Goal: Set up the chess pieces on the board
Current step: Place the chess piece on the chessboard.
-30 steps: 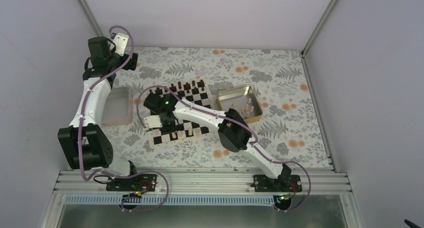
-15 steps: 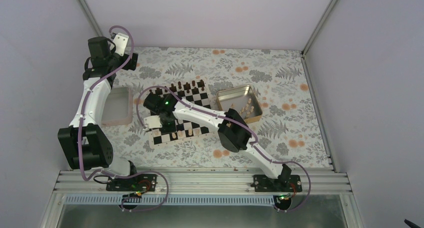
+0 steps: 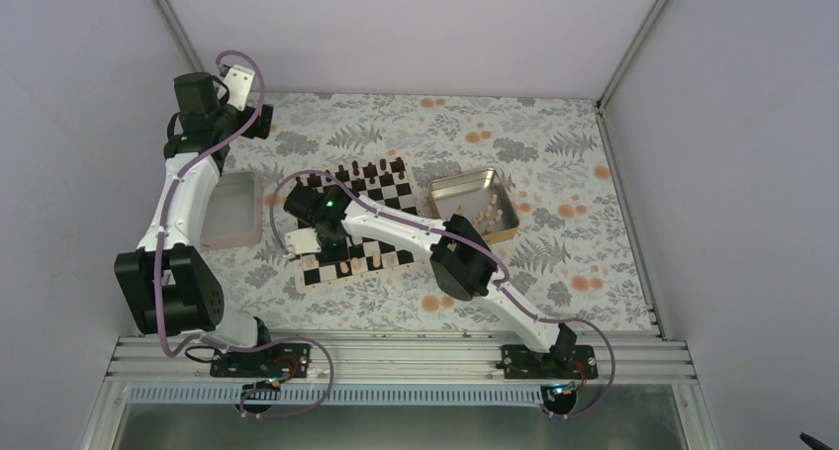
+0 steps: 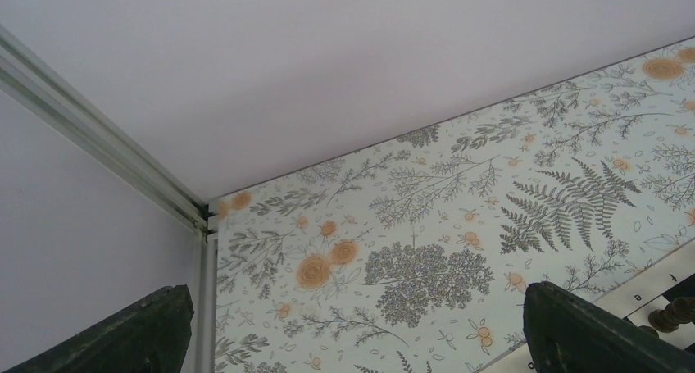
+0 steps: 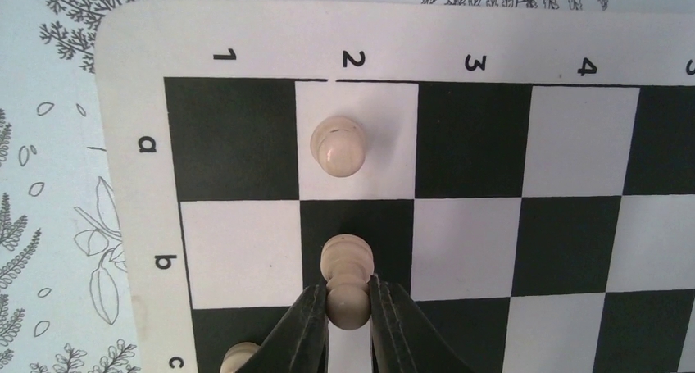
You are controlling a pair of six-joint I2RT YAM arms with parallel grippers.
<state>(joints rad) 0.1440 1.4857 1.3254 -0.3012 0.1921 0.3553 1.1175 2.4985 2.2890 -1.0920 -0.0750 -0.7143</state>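
Note:
In the right wrist view a light tan pawn (image 5: 347, 262) stands on the black b2 square of the board (image 5: 246, 29). My right gripper (image 5: 348, 289) is opening around its round head, one finger at each side. Another tan pawn (image 5: 338, 146) stands on a2, and a third (image 5: 238, 357) shows at the c row. From above, the right gripper (image 3: 319, 240) is over the board's (image 3: 396, 188) near left part. My left gripper (image 3: 237, 79) is raised at the far left, open, with nothing between its fingers (image 4: 590, 332).
Dark brown pieces (image 3: 366, 170) line the board's far row. A gold tin tray (image 3: 450, 188) right of the board holds tan pieces (image 3: 485, 213). A pale pinkish-rimmed tray (image 3: 259, 208) lies left of the board. Walls close the floral table on three sides.

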